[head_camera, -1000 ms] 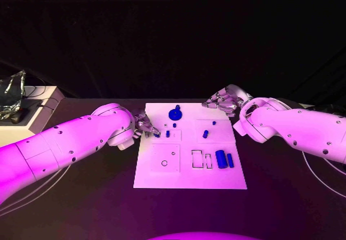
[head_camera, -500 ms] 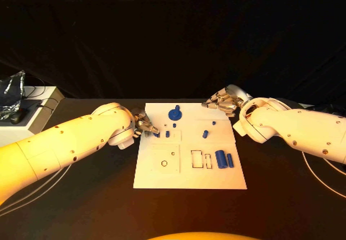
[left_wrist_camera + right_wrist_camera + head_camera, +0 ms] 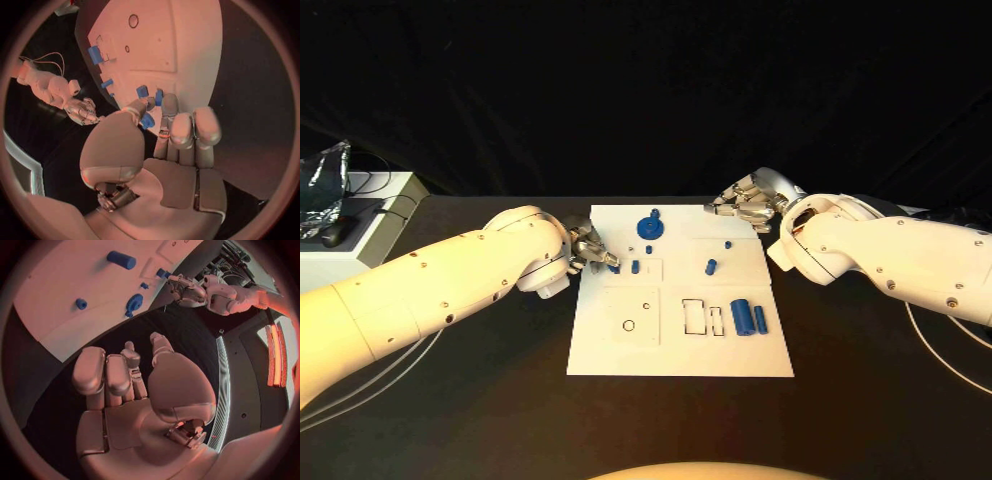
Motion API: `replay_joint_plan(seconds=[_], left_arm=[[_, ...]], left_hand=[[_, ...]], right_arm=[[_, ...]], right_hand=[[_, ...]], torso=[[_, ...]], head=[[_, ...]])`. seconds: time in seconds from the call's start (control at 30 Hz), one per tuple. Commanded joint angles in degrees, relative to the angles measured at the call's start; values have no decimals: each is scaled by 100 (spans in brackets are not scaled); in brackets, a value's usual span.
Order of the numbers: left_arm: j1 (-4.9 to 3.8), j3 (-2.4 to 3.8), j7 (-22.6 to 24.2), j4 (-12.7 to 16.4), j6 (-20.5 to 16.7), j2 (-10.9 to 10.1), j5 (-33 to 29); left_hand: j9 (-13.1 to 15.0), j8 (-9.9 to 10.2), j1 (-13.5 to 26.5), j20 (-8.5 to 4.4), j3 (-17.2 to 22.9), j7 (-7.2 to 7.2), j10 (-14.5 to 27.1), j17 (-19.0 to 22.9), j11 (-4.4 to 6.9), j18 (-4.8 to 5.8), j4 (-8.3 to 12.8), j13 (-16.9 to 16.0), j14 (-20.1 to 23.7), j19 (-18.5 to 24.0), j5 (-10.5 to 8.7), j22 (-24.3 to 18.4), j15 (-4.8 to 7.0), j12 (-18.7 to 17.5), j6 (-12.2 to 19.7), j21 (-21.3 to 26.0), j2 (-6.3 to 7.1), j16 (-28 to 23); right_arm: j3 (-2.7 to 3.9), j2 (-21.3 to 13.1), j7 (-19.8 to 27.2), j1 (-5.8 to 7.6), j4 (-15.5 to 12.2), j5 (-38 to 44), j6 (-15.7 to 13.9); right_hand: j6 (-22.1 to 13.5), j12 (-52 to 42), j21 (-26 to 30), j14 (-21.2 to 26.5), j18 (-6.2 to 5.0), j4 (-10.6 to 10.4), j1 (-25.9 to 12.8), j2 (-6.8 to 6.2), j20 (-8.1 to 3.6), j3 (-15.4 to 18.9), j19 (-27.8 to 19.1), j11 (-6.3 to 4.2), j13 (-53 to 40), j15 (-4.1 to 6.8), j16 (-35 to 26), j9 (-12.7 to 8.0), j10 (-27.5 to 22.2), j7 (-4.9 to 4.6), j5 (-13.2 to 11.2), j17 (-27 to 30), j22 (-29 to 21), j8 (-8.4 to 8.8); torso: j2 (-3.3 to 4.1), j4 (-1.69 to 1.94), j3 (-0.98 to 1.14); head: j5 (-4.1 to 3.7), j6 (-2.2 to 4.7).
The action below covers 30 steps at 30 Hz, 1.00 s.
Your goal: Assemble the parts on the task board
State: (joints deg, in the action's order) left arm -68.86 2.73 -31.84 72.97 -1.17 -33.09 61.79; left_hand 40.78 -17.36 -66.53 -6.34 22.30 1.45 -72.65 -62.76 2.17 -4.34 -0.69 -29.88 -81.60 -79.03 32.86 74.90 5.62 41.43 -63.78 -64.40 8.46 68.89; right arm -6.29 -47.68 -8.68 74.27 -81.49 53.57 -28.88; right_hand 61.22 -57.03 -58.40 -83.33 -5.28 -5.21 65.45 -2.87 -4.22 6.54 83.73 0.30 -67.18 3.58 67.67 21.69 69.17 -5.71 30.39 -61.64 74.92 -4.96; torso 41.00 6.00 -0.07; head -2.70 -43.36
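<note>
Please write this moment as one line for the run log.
left hand: pinches small blue part at task board left edge | right hand: holds nothing, beside board's far right corner

right hand empty, fingers loosely curled above the dark table, off the white board. blue parts on the board: a cylinder, a knob. left hand at the board's left edge.
</note>
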Motion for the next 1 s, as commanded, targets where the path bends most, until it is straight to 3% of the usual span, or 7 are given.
replay_joint_plan(seconds=[0.03, 1.0], left_arm=[[25, -13, 47, 26, 2, 4, 27], [107, -49, 50, 9, -11, 47, 172]], left_hand=[[7, -10, -91, -20, 676, -6, -117, 3, 131, 76, 651, -5, 7, -14, 13, 697, 46, -17, -29, -19, -32, -28], [7, -7, -93, -19, 685, -5, -122, 2, 132, 74, 648, -11, 7, -17, 13, 699, 46, -21, -32, -27, -29, -26]], right_arm=[[4, -3, 50, -2, -10, 35, 39], [4, -11, 51, -2, -16, 39, 45]], right_hand=[[17, 26, 32, 13, -7, 15, -13, 51, -13, 15, 339, 6, -8, 0, -15, -9, 19, -1, 12, 8, 780, 19], [17, 26, 32, 13, -7, 15, -13, 51, -13, 15, 339, 6, -8, 0, -15, -9, 19, -1, 12, 8, 780, 19]], torso=[[-2, 5, -5], [-1, 1, -4]], head=[[0, -2], [-10, -18]])
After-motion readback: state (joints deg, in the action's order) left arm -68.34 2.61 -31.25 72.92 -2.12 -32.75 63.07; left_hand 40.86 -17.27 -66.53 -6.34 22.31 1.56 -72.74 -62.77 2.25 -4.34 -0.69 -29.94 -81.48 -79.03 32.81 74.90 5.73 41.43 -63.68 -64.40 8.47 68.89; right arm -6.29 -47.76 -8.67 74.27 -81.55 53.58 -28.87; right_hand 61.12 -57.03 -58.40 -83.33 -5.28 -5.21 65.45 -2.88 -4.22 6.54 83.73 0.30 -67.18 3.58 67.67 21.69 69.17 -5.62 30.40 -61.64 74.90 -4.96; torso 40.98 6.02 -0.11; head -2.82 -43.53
